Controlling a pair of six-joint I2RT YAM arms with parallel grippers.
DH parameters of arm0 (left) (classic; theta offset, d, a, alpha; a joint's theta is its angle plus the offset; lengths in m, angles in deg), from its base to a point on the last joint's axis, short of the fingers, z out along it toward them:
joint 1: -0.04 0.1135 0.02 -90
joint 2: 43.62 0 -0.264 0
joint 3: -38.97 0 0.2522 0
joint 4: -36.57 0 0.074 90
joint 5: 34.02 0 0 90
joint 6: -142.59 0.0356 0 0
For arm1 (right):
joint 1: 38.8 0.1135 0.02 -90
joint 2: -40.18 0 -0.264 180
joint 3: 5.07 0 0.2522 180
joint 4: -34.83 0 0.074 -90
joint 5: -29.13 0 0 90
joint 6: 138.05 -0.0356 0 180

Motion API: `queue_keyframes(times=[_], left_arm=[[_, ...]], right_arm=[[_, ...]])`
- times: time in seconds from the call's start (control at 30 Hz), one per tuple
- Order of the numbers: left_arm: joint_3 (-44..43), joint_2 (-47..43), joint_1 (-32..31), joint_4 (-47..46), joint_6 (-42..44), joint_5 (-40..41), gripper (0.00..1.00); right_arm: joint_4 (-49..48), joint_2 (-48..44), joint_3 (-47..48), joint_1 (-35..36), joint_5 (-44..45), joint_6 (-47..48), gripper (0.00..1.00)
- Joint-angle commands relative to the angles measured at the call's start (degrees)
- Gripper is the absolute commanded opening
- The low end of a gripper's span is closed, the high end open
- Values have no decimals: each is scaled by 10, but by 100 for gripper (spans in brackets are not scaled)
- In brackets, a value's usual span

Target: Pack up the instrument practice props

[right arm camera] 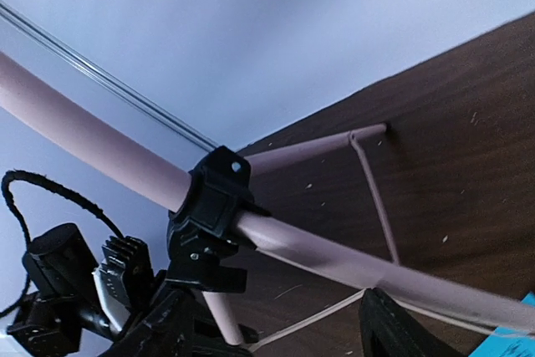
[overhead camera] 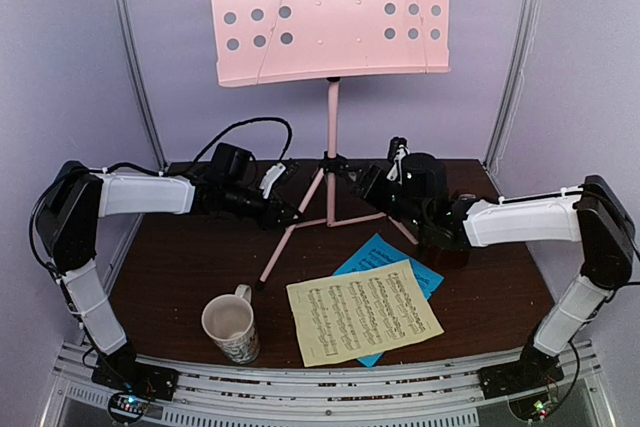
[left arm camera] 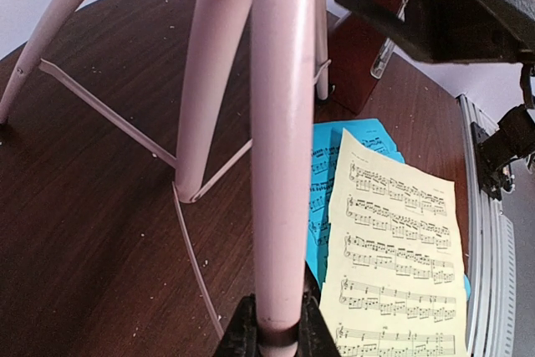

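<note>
Top external view is showing the pink music stand [overhead camera: 332,117] standing upright at the back centre of the bench [overhead camera: 170,267], with its tripod spread and its perforated desk [overhead camera: 330,12] riding high above both arms. The left claw [left arm camera: 276,334] is gripping a tripod leg [left arm camera: 280,148] at a narrow setting, fingers [left arm camera: 241,334] pressing either side of the tube. The right claw [right arm camera: 280,328] is standing wide, just to the right of the black hub [right arm camera: 209,206] without clamping it. The metronome [left arm camera: 355,60] is sitting just beyond the tripod, under the right arm. The yellow sheet [overhead camera: 362,312] is lying over the blue sheet [overhead camera: 380,252] at the front right.

Handling: the stand is appearing to be light, stiff, smooth-painted tube. It is likely slippery and top-heavy, with the wide desk acting as a lever. Hold is best taken on a leg or the pole close to the hub. The thin brace wires [right arm camera: 376,198] are looking bendable and are not advised as grip points. The sheets are being judged limp and flat, and are likely needing an edge lift.

Clearance: open bench is lying left of the tripod. The mug [overhead camera: 230,325] is standing near the front-left foot and the sheets are lying near the right legs, so folding legs are risking a sweep. The desk is sitting between two frame uprights [overhead camera: 135,67], leaving little sideways margin.
</note>
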Motion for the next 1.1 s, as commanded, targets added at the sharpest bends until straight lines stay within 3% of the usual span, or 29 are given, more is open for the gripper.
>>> queue_keyframes(times=[0.0,0.23,0.5,0.67,0.87,0.93,1.07], left_arm=[[-12,-5,14,-12,-21,36,0],[-13,-5,13,-12,-23,34,0],[-13,-5,13,-12,-23,35,0],[-13,-3,13,-12,-23,34,0],[-14,-3,13,-11,-23,35,0],[-14,-3,13,-10,-24,35,0],[-14,-3,13,-10,-24,35,0]], right_arm=[[-43,15,20,4,-68,-197,69],[-107,35,-2,4,-40,-313,65],[-118,70,33,6,-47,-343,56],[-123,78,36,6,-50,-349,40],[-122,74,29,8,-42,-339,6],[-120,70,26,9,-35,-329,1],[-100,63,32,16,-11,-257,0]])
